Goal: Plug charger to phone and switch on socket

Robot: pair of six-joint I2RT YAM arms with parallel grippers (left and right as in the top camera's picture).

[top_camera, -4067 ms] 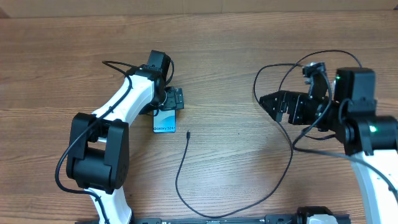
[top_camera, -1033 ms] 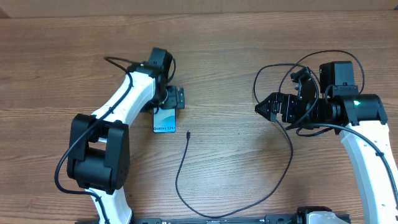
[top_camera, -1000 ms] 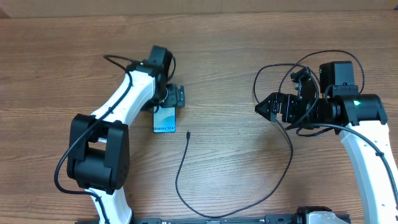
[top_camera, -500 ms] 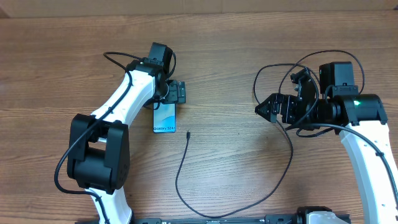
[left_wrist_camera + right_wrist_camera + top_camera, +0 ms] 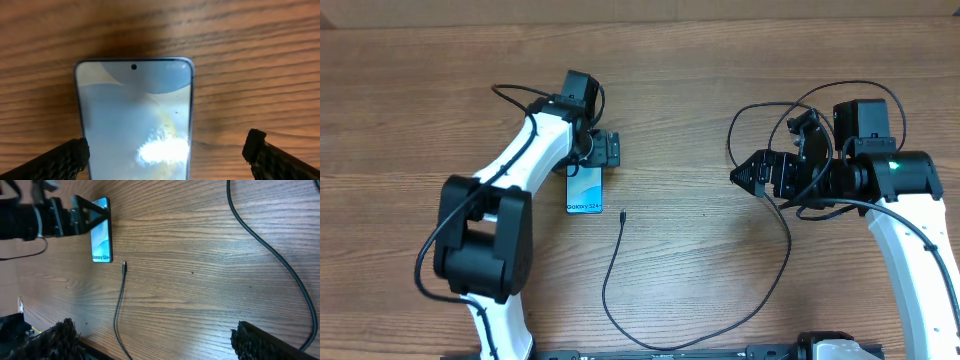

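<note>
Phone (image 5: 585, 190) lies flat on the tabletop (image 5: 690, 60), screen up. Its lower end faces the charger (image 5: 622, 216) tip, which sits just beside the corner, not plugged. Left gripper (image 5: 602, 151) is wide open and empty, straddling the phone's top end, likely to brace it. Right gripper (image 5: 745, 173) is wide open and empty, well apart from the tip but facing it, probably to fetch it. Socket not in view; possibly off-frame.

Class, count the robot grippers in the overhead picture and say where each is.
2. The left gripper hangs open at the phone's top end; the right gripper hangs open over bare table at right. None seem hidden.
</note>
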